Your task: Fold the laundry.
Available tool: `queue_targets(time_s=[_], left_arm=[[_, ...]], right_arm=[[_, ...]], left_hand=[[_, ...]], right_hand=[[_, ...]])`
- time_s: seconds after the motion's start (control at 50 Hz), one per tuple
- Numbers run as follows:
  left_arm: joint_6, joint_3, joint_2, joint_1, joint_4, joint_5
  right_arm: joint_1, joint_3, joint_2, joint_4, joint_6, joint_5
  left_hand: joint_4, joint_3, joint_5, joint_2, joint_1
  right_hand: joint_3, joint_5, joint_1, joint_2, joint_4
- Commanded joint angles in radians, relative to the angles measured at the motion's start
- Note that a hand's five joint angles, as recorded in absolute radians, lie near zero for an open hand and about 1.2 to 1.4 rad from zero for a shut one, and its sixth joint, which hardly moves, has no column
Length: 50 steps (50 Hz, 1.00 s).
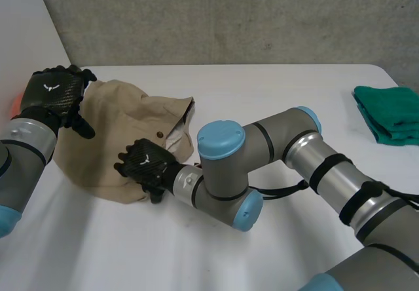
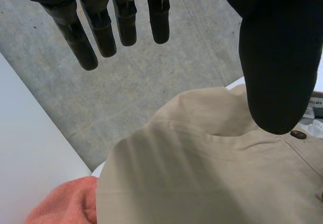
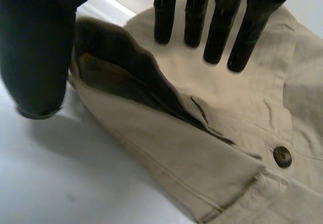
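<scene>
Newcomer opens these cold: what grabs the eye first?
The crumpled beige garment at the left of the table in the head view, with both black hands at it. The left hand is open over its far left corner, and the right hand is open at its near edge, its arm reaching across from the right. Next comes the folded green cloth, alone at the right edge.
</scene>
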Motion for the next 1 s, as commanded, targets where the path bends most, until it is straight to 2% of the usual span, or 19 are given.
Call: queue_targets(time_s=[0.02, 0.08, 0.14, 0.3, 0.44, 0.56, 0.62, 0.7, 0.9, 1.0], left_arm=[[0.000, 0.000, -0.001, 0.005, -0.001, 0.011], [0.000, -0.002, -0.003, 0.005, 0.000, 0.018], [0.000, -0.008, -0.001, 0.011, 0.000, 0.030], [-0.001, -0.012, -0.001, 0.022, 0.000, 0.043], [-0.003, -0.014, 0.015, 0.020, -0.003, 0.043], [-0.003, -0.017, 0.046, 0.023, -0.006, 0.043], [-0.003, -0.020, 0.057, 0.023, -0.006, 0.043], [-0.021, -0.021, 0.064, 0.017, -0.006, 0.043], [-0.035, -0.040, 0.064, -0.027, -0.008, 0.043], [-0.026, -0.055, 0.045, -0.092, -0.012, 0.035]], right_arm=[[-0.001, -0.100, 0.054, 0.005, -0.005, 0.056], [-0.001, -0.102, 0.062, 0.004, -0.006, 0.056], [-0.001, -0.103, 0.066, 0.004, -0.008, 0.059], [-0.004, -0.097, 0.048, 0.016, -0.006, 0.061], [-0.035, -0.068, -0.038, 0.053, 0.009, 0.065], [-0.249, 0.059, -0.173, 0.125, 0.031, 0.061], [-0.317, 0.142, -0.228, 0.120, 0.031, 0.058], [-0.482, 0.354, -0.351, 0.079, 0.017, 0.056], [-0.726, 0.830, -0.634, -0.001, -0.046, 0.030], [-0.785, 0.979, -0.682, -0.003, -0.113, 0.001]], left_hand=[[-0.010, -0.014, 0.002, -0.009, -0.032], [-0.010, -0.014, 0.002, -0.009, -0.032], [-0.010, -0.014, 0.002, -0.009, -0.032], [-0.010, -0.014, 0.002, -0.009, -0.032], [-0.013, -0.017, -0.001, -0.012, -0.035], [-0.036, -0.041, -0.024, -0.036, -0.058], [-0.051, -0.056, -0.039, -0.051, -0.073], [-0.054, -0.058, -0.042, -0.054, -0.076], [-0.054, -0.058, -0.042, -0.054, -0.076], [0.031, 0.026, 0.043, 0.031, 0.009]], right_hand=[[0.625, 0.623, 0.678, 0.629, 0.626], [0.778, 0.776, 0.832, 0.783, 0.779], [1.051, 1.049, 1.105, 1.056, 1.052], [1.066, 1.064, 1.119, 1.070, 1.067], [1.066, 1.064, 1.119, 1.070, 1.067], [1.066, 1.064, 1.119, 1.070, 1.067], [1.066, 1.064, 1.119, 1.070, 1.067], [1.066, 1.064, 1.119, 1.070, 1.067], [1.066, 1.064, 1.119, 1.070, 1.067], [1.066, 1.064, 1.119, 1.070, 1.067]])
